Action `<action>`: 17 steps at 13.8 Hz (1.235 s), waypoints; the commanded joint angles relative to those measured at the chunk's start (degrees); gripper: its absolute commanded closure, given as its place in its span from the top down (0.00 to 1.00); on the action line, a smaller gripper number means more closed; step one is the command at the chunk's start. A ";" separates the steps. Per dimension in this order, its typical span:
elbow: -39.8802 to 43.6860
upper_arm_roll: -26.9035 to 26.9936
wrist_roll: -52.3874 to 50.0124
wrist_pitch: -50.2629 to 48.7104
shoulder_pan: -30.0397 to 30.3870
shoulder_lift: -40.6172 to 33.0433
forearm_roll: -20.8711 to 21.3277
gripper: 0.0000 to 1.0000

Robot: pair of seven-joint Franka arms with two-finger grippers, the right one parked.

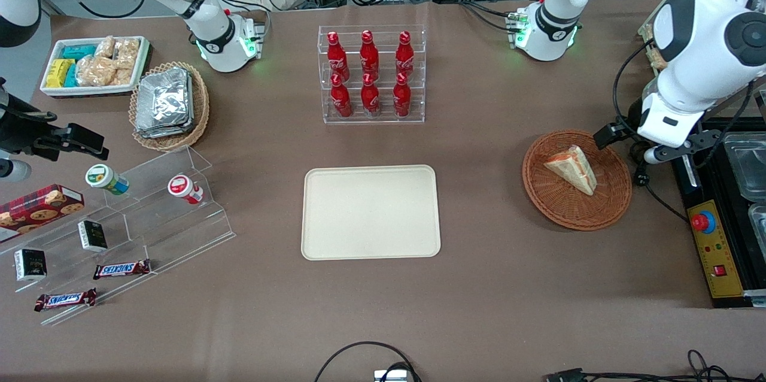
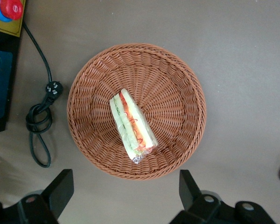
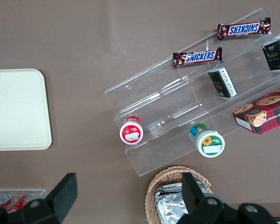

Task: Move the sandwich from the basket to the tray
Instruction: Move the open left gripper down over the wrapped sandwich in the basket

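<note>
Sandwich (image 1: 573, 169) lay wrapped in the reddish-brown wicker basket (image 1: 559, 209), at the right of the front frame near the working arm's end of the table. Its filling edge (image 2: 132, 123) faced up at the wrist camera. The left gripper (image 2: 126, 198) hung above the basket's rim, fingers (image 2: 61, 189) spread wide and holding nothing. The cream tray (image 1: 371, 212) sat bare at centre frame, well apart from the basket.

Sandwich (image 1: 573, 169) wrapped, lying filling side up in brown wicker basket (image 1: 553, 202), right of frame in front view. Cream tray (image 1: 370, 212) at ctr, bare. Gripper (image 2: 126, 198) above basket, fingers apart.
</note>
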 commanded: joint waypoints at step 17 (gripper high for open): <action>-24.26 0.36 -20.51 38.50 1.17 5.57 -0.08 1.00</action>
